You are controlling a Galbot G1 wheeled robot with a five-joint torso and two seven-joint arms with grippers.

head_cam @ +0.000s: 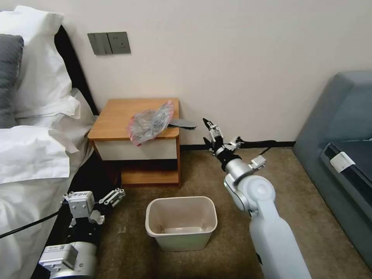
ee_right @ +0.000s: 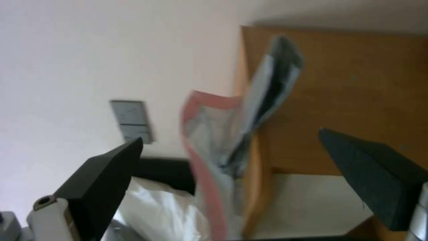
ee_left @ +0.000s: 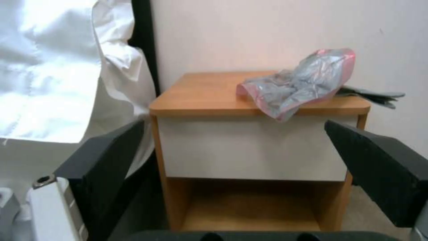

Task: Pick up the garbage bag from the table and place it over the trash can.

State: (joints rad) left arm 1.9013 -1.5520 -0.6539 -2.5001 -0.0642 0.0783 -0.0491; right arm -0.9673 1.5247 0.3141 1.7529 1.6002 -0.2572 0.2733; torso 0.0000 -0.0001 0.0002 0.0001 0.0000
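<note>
Lowest in the head view, the left gripper (head_cam: 116,196) is seen held in the air beside the white bedding (head_cam: 31,155), its fingers spread and nothing between them. Just ahead, the trash can (head_cam: 181,223) stands upright on the carpet (head_cam: 294,186), in front of the table (head_cam: 116,116). On the tabletop the garbage bag (head_cam: 151,122) lies crumpled near the right front corner, one pinkish edge hanging over the front lip; a darker flap of it juts past the table's right side. The right gripper (head_cam: 208,133) is held in the air beside that right edge, near the flap but apart from it, its fingers parted around empty space.

From the left wrist view, the two black pads (ee_left: 102,160) of the left gripper are seen wide apart, framing the table's white drawer front (ee_left: 249,147) and lower shelf (ee_left: 249,207). The garbage bag (ee_left: 299,83) rests on the wooden top, drooping over the front edge.

From the right wrist view, the right gripper's black fingers (ee_right: 107,174) are spread, with the bag's pink-rimmed edge (ee_right: 200,140) seen in the gap between them, beyond the tips and untouched. The table's wooden top (ee_right: 356,93) and a wall switch plate (ee_right: 130,120) lie behind.
</note>
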